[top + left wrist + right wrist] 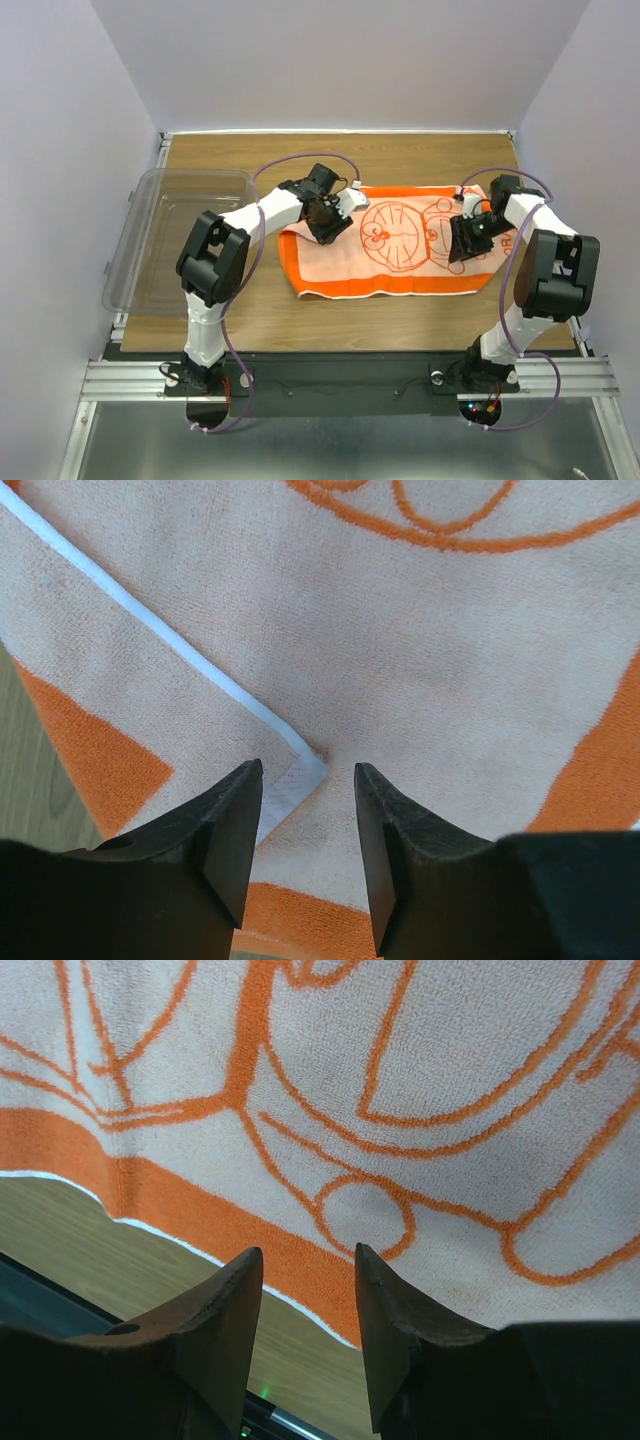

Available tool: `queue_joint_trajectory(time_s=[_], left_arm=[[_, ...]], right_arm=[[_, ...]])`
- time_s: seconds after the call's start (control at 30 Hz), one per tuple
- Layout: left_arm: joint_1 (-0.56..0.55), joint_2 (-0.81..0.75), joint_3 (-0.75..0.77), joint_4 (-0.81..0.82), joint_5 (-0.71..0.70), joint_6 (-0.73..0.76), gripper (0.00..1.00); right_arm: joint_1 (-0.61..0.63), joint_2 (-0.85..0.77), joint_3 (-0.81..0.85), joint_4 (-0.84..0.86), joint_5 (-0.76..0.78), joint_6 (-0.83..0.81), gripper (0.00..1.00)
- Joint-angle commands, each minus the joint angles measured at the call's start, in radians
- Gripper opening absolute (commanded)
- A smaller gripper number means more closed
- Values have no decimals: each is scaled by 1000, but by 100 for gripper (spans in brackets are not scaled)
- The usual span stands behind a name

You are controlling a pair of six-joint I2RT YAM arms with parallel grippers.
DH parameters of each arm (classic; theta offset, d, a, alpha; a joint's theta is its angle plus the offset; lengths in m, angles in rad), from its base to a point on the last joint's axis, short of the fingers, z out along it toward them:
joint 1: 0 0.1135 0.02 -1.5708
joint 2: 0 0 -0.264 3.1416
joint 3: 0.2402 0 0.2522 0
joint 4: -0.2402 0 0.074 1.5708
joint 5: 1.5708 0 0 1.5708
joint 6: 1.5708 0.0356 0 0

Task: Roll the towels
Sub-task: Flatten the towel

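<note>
The orange towel (400, 245) lies flat on the wooden table, white panel with the orange cat outline facing up. Its left end is folded over onto the panel, showing a white-hemmed corner (300, 770). My left gripper (330, 222) hovers over that folded left end, open and empty, the folded corner between its fingertips (308, 775). My right gripper (468, 240) hovers over the towel's right part near the front edge, open and empty; the right wrist view shows the orange border (200, 1210) and table wood under its fingers (308, 1260).
A clear plastic tub (175, 235) stands at the table's left edge. The metal rail (340, 380) with the arm bases runs along the near edge. Grey walls close in the back and sides.
</note>
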Motion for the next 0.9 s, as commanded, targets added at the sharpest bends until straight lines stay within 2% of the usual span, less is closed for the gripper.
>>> queue_joint_trajectory(time_s=[0.0, 0.2, 0.4, 0.47, 0.57, 0.6, 0.7, 0.87], left_arm=[[-4, 12, 19, 18, -28, 17, 53], [-4, 36, 10, 16, -37, 28, 54], [-3, 53, 5, 24, -68, 25, 47], [0, 53, -4, 30, -86, 33, 42], [5, 46, -5, 22, -88, 39, 26], [8, 39, -4, 19, -86, 40, 17], [14, 20, 8, -7, -79, 46, 5], [68, -39, 73, -53, -102, 68, 0]], right_arm=[[-4, 20, -19, 45, 27, 11, 47], [-4, 37, -48, 73, 67, 2, 47], [-4, 44, -79, 91, 112, -13, 47], [-4, 49, -85, 101, 122, -21, 47], [-4, 61, -88, 111, 147, -26, 47], [-4, 64, -89, 116, 153, -27, 47], [-4, 72, -96, 124, 171, -32, 46], [-4, 83, -109, 139, 208, -47, 46]])
